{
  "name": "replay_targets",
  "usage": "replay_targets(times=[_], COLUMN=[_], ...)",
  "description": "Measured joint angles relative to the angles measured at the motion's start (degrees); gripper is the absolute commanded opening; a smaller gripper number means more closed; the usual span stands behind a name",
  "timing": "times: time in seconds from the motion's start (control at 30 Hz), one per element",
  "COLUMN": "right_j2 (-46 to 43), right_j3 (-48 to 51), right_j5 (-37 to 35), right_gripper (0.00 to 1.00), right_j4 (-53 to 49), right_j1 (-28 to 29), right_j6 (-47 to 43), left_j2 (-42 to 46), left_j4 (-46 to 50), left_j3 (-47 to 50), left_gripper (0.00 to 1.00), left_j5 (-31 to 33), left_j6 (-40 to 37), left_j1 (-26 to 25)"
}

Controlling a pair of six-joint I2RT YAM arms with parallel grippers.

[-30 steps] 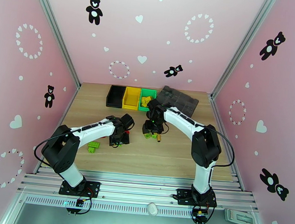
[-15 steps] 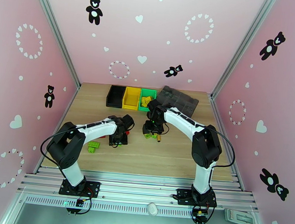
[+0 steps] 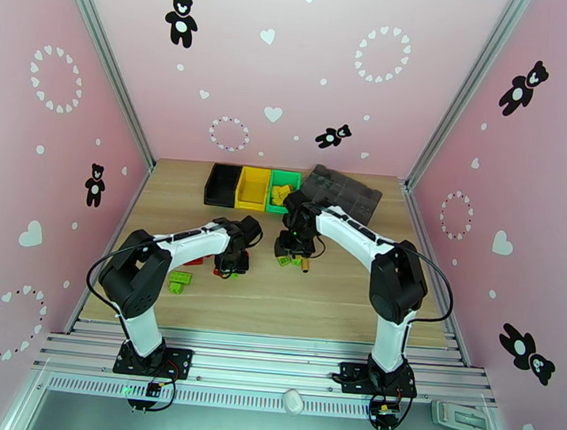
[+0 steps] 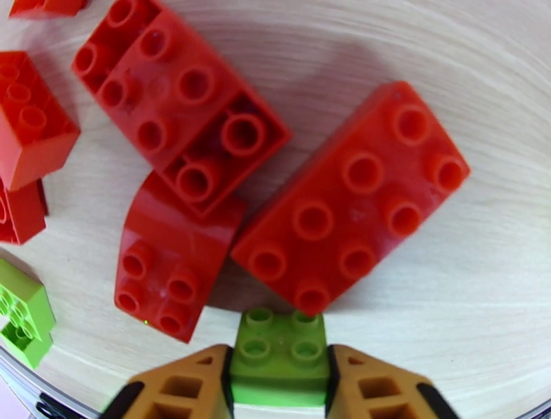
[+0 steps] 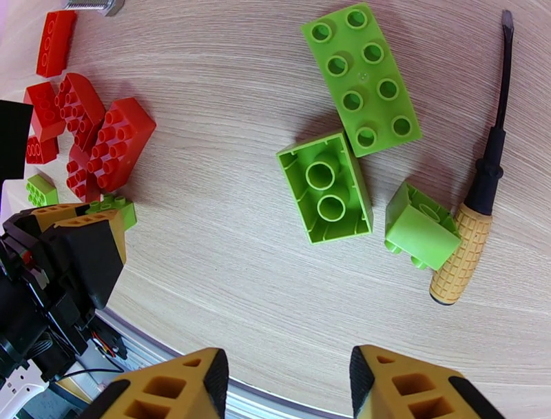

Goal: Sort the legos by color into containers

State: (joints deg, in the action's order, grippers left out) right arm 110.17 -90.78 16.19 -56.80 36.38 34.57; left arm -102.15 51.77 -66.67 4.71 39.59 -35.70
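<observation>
- Left wrist view: the left gripper is closed on a small green brick. The brick is clamped studs up between the two orange fingers, and both of them are pressed against its sides.
- A long red brick is seen on the table just ahead of the held brick. Whether its near corner touches the green one cannot be told.
- A curved red brick is placed beside the long one, ahead and to the left of the fingers.
- Right wrist view: the right gripper is open, with its jaws well apart and nothing held or touched between them.
- Three green legos are found ahead of the right gripper, all just left of the screwdriver. These are a long green brick with studs up, a hollow-side-up green brick, and a tipped small green piece touching the screwdriver's handle.
- A red cluster is seen well to the left of the screwdriver, with the left gripper and its brick near it.
- Top external view: three bins are lined up beyond the screwdriver at the far side of the table. They are the black bin, the yellow bin and the green bin, which is nearest the screwdriver.
- Yellow pieces are visible inside the green bin.
- Two more green legos are seen well left of the screwdriver, nearer the arm bases.
</observation>
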Motion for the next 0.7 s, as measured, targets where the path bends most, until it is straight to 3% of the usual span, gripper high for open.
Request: replay_targets(times=[0.27,0.53,0.7], right_j2=[-0.02,2.43,5.42], right_j3=[-3.72,-12.07,-16.26], right_j5=[0.66,7.63,10.88], right_gripper=[0.54,0.58,0.59], right_j4=[-0.07,4.09,7.15], right_j1=[-0.11,-1.62,-3.43], right_j6=[1.03,4.31,7.5], left_j2=[1.42,2.14,-3.1], left_j4=[0.09,-3.89,-6.73], left_j3=[-3.32,-10.91,-20.76], left_gripper=[0.3,0.3,0.31], left_j5=[-4.63,-14.62,-20.0], left_j6=[-0.9,-0.55,1.11], left_j1=[2.43,11.87,17.18])
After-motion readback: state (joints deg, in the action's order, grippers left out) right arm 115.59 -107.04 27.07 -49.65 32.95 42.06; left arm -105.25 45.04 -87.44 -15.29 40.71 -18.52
